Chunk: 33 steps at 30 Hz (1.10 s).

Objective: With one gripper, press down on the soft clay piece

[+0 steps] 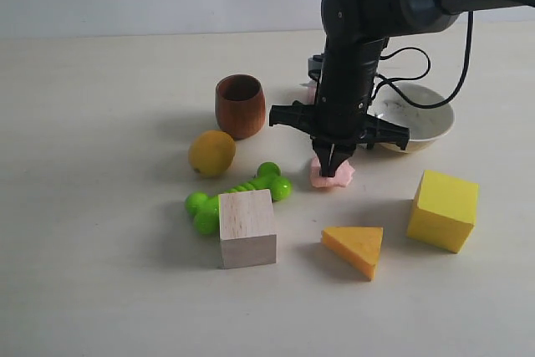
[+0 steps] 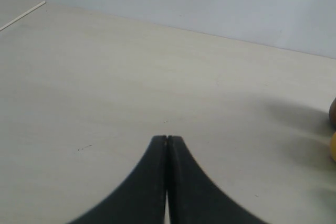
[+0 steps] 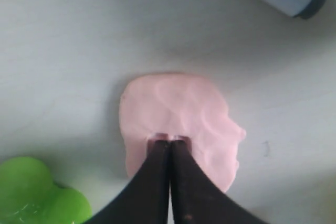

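Two black fingers were closed tight against each other, no gap between them, and their tips were sunk into the small flat salmon-pink soft clay piece [image 3: 181,106]; that was the right gripper [image 3: 169,141], and the right wrist view showed a shallow dent in the clay just where the tips met it; in the exterior view the same gripper [image 1: 333,170] pointed straight down from its black arm, crossbar level, with the pink clay [image 1: 345,175] peeking out on either side of the tips; the clay lay on the pale cream table [image 1: 100,290], right of centre, just right of the bright green knobbly bone-shaped toy [image 1: 273,182] and near-left of the white round bowl [image 1: 426,121]; left of the arm stood the round brown wooden cup [image 1: 240,106], and just near-left of that sat the yellow lemon [image 1: 211,153]; nearer the camera, the pale square wooden block [image 1: 247,228] stood in front of the green toy, touching it or only overlapping it, I could not tell which; right of the block lay the orange-yellow cheese-shaped wedge [image 1: 355,248], and farther right the bright yellow cube [image 1: 443,210], well apart from the clay; over in the left wrist view, the left gripper [image 2: 167,139] had its dark fingers pressed flush together, the table stretching beyond them, with only slivers of cup and lemon at the frame edge.
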Each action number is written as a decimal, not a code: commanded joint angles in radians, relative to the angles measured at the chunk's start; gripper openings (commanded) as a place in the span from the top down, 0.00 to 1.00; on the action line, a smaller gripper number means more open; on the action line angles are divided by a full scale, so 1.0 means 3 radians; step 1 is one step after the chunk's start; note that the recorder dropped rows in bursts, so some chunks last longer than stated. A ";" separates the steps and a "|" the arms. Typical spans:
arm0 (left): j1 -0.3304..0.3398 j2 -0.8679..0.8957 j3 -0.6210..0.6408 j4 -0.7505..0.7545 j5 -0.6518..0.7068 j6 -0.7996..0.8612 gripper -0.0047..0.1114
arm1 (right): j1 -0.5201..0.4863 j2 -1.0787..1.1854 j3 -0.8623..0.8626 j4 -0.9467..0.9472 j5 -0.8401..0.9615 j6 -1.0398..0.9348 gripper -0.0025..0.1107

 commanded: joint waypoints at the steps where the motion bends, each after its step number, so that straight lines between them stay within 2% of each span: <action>1: -0.0019 -0.0019 -0.0002 0.0005 -0.0025 -0.0006 0.96 | 0.0005 -0.0014 0.0001 -0.0011 -0.0013 -0.0028 0.98; 19: -0.0019 -0.0019 -0.0002 0.0005 -0.0025 -0.0006 0.96 | 0.0005 0.0131 -0.0006 0.0074 -0.0059 -0.0108 0.98; 25: -0.0019 -0.0019 -0.0002 0.0005 -0.0025 -0.0006 0.96 | 0.0005 -0.0018 -0.0006 0.0000 -0.0096 -0.0093 0.85; 33: -0.0019 -0.0019 -0.0002 0.0005 -0.0025 -0.0006 0.96 | 0.0005 -0.0039 -0.0006 -0.0023 -0.0096 -0.0091 0.85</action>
